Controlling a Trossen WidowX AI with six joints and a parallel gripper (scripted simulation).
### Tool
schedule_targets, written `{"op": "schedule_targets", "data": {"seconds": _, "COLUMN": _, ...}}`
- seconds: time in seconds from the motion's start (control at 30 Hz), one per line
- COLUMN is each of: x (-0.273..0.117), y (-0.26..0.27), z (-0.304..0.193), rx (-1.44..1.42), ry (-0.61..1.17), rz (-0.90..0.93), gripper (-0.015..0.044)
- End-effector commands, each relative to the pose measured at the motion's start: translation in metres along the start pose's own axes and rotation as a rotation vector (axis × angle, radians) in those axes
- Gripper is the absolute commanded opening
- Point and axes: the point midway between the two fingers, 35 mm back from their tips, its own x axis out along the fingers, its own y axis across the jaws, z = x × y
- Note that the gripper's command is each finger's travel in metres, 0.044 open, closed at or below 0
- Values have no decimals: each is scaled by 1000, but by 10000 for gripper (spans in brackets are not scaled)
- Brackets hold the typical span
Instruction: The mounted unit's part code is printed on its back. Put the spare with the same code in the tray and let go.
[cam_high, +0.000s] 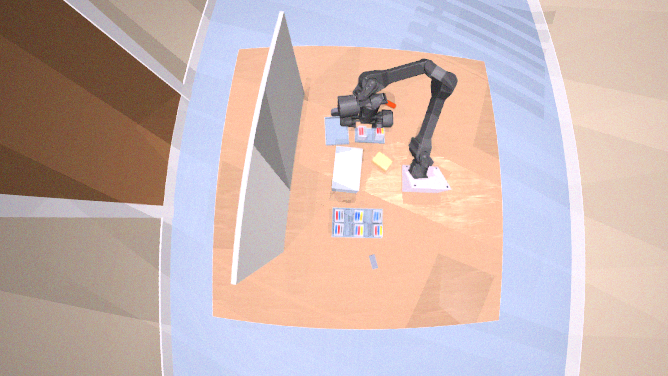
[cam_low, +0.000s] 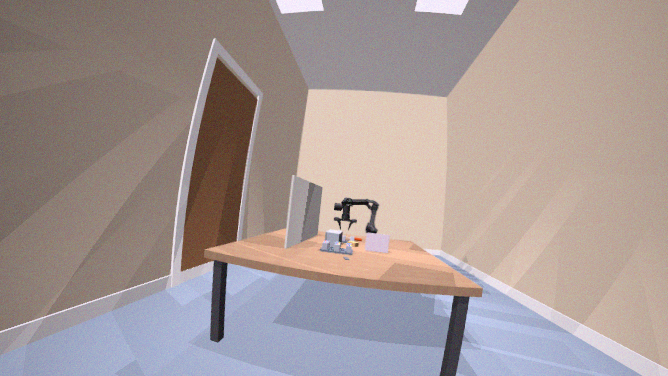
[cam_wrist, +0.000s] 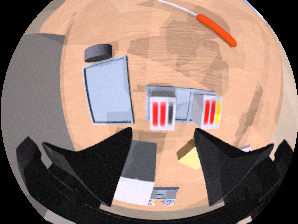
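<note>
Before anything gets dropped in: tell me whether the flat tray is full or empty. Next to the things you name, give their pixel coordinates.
Empty. In the wrist view, the tray (cam_high: 337, 131) (cam_wrist: 108, 92) shows a bare floor inside its dark-lined rim.

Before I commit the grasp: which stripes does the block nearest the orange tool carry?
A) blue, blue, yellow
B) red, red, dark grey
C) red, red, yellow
C: that block shows two red stripes and one yellow.
</note>
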Motion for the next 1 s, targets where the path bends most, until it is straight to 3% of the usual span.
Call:
{"op": "schedule_targets", "data": {"seconds": 0.0, "x": 5, "y": 0, "z": 0, "rx": -2, "ry": -3, "rz": -1, "gripper": 300}}
{"op": "schedule_targets", "data": {"seconds": 0.97, "x": 52, "y": 2, "z": 0, "rx": -1, "ry": 0, "rz": 0, "gripper": 300}}
